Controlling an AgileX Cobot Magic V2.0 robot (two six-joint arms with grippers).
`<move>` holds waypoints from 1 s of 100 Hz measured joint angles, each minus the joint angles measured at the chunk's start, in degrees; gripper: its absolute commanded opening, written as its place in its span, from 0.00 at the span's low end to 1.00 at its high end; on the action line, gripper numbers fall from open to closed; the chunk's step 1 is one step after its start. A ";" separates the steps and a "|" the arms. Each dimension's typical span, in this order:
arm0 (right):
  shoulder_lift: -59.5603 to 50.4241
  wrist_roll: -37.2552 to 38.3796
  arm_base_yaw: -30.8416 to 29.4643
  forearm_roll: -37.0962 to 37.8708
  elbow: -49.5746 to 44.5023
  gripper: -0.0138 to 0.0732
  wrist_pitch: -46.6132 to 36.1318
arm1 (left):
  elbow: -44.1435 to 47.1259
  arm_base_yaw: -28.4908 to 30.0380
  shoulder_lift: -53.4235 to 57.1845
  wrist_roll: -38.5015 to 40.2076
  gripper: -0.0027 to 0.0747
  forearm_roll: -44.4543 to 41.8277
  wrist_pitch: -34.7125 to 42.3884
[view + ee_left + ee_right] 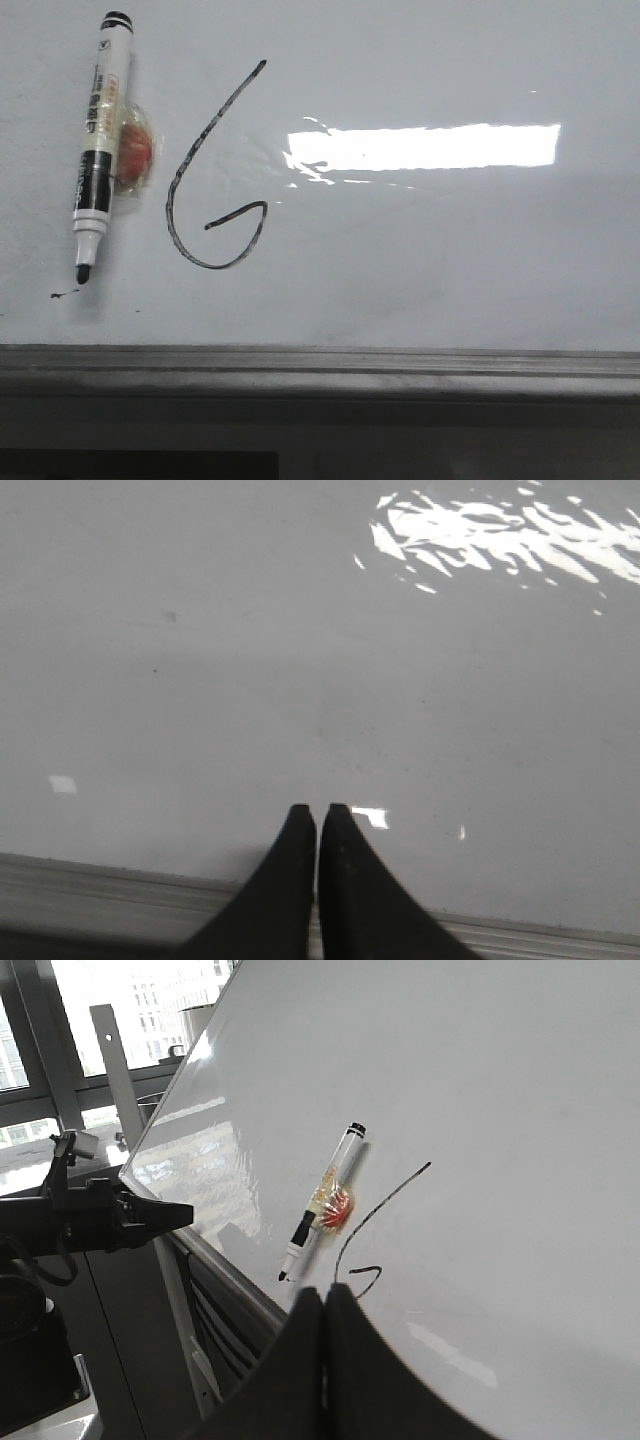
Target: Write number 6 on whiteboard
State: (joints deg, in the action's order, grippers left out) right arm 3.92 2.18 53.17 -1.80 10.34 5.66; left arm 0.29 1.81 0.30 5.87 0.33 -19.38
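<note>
Since the number 6 [215, 175], a thin black hand-drawn marker line with a long slanted stroke and a rounded loop, already stands complete on the left part of the large glossy white whiteboard [450, 270], the writing step looks finished and what remains seems to be only tidying away. Its loop stays open near the board's near edge and its tail points toward the far side. Just left of it lies the white-barrelled marker with a black cap end and bare black tip [97, 145], flat on the board, tip toward the near edge, with a small clear wrapper showing red and orange [136, 148] tucked against its right side; the marker is apart from the figure. A few tiny ink specks [63, 294] sit by the tip. To the right a bright rectangular glare [425, 147] crosses the board, and a grey metal edge strip [320, 365] runs along its near side. The left gripper [318, 815] hangs over bare board near the edge strip, fingers pressed together and holding nothing. The right gripper [326, 1295] is likewise closed and empty, set back from the near edge with the marker and figure beyond it. If anything follows, I judge it calls for no further stroke, merely keeping both arms off the wet ink.
</note>
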 measured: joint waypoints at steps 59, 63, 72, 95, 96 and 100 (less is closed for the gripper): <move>0.00 0.00 0.00 0.00 0.00 0.09 0.41 | 0.00 0.00 0.00 0.15 0.01 -0.33 0.00; 0.00 0.00 0.00 0.00 0.00 0.09 0.41 | 0.00 0.00 0.00 0.26 0.01 -0.33 0.00; 0.00 0.00 -0.50 0.00 -0.05 0.09 0.41 | 0.00 0.00 0.00 0.26 0.01 -0.33 0.00; 0.00 0.00 -3.43 1.02 -0.27 0.08 0.41 | 0.00 0.00 0.00 0.26 0.01 -0.33 0.00; 0.00 0.00 -3.62 1.02 -0.27 0.08 0.41 | 0.00 0.00 0.00 0.26 0.01 -0.33 0.00; 0.00 0.00 -4.94 1.11 -0.27 0.09 0.41 | 0.00 0.00 0.00 0.26 0.01 -0.33 0.00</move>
State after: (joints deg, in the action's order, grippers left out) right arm 3.92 2.18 48.23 -0.68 10.07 6.06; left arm 0.29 1.81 0.30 6.13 0.00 -19.38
